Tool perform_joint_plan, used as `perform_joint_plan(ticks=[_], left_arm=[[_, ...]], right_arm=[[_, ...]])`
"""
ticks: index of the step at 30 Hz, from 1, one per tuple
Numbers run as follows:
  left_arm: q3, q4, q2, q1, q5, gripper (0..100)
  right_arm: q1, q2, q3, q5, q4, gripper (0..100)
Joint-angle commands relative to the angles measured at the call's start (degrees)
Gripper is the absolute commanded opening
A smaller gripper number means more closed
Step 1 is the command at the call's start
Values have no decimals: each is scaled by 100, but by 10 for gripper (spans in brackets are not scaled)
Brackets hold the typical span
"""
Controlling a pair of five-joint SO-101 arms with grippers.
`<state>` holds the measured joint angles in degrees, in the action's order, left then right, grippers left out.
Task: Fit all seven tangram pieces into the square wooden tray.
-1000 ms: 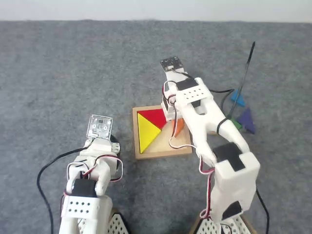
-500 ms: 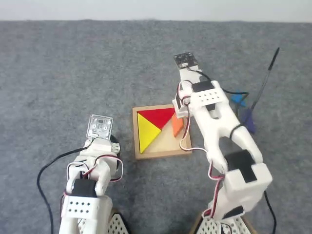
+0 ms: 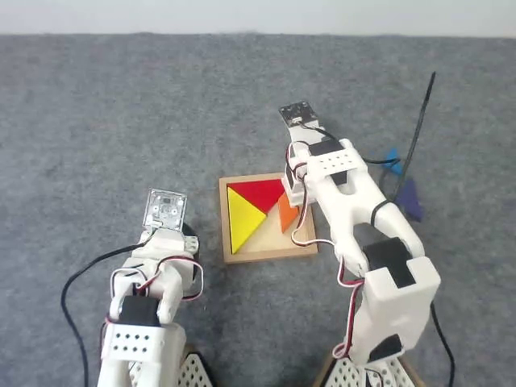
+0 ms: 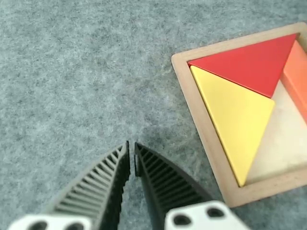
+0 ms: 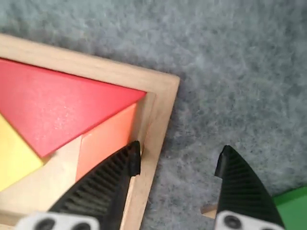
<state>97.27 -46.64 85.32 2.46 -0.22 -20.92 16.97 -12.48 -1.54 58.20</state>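
The square wooden tray (image 3: pixel 266 255) is set on the grey-carpeted bench (image 3: pixel 121 105), between the two arms. A red triangle (image 3: pixel 260 193) is seated along its far wall and a yellow triangle (image 3: pixel 242 219) along the wall nearest the left arm (image 3: pixel 149 298), the two touching edge to edge. An orange piece (image 3: pixel 287 214) is lodged against the red triangle and the opposite wall; bare wood (image 3: pixel 278 238) is seen beside it.

The right arm (image 3: pixel 355 210) is stretched over that side of the tray, and its rim there is partly hidden in the high view. The right arm's jaws are spread open across the rim, one tip by the orange piece, the other over the carpet.

A blue piece (image 3: pixel 393 160) and a purple piece (image 3: pixel 409 200) are left on the carpet beyond the right arm, with a black cable (image 3: pixel 419 121) running close by them. A green piece (image 5: pixel 290 206) is seen just beside the outer tip.

The left arm's jaws are closed above the carpet, apart from the tray.
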Motion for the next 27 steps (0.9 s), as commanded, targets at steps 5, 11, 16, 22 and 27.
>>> perform_joint_plan(ticks=[5, 11, 16, 22, 27], left_arm=[[-48, -9, 70, 26, 26, 14], [-48, -9, 70, 26, 26, 14], [-48, -9, 70, 26, 26, 14], [-48, -9, 70, 26, 26, 14], [-48, -9, 70, 26, 26, 14]], right_arm=[[-558, -1508, -765, -105, -435, 256], [-1033, -1437, -1327, -281, -760, 256], [-1015, -1103, -1257, -299, -760, 256], [-576, -936, -1081, -325, -769, 256], [-295, -690, -844, -501, -778, 256]])
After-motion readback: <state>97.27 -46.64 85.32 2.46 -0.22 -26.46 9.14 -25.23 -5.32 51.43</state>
